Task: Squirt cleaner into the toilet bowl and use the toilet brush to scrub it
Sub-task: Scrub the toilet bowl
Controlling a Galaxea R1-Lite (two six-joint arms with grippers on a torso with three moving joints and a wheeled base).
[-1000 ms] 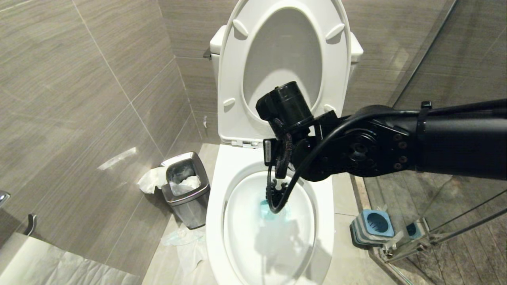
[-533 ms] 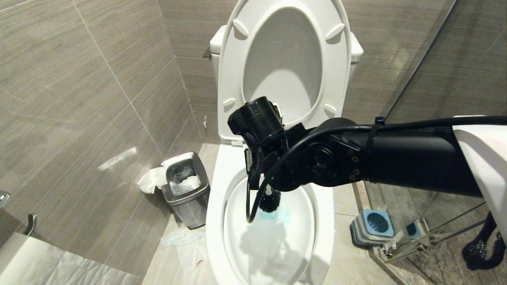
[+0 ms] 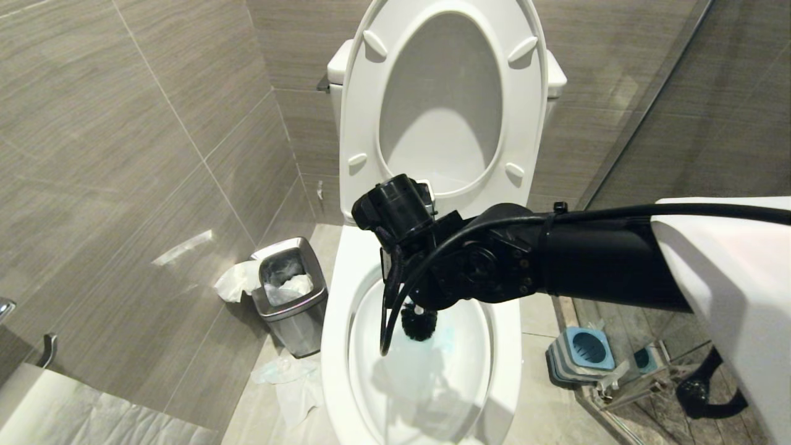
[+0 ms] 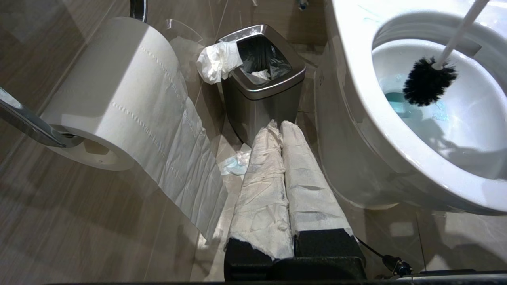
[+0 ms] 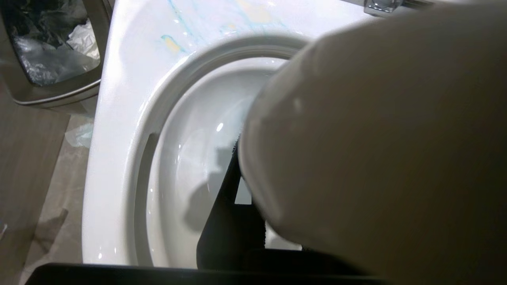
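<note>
Right arm swung left, lower; brush (image 3: 419, 322) head now at teal water, inside bowl (image 3: 337, 346). Right jaws clamp handle; left jaws (image 4: 279, 130) shut, idle. Risk: bristles flick cleaner (image 4: 397, 103) over rim.

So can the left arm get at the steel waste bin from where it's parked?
Probably yes. The left tool points at the waste bin, with only floor and a scrap of paper between them. The toilet bowl stands off to one side.

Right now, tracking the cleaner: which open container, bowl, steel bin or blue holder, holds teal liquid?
The toilet bowl: teal cleaner pools beneath the toilet brush. The steel bin holds paper; the blue holder shows none.
</note>
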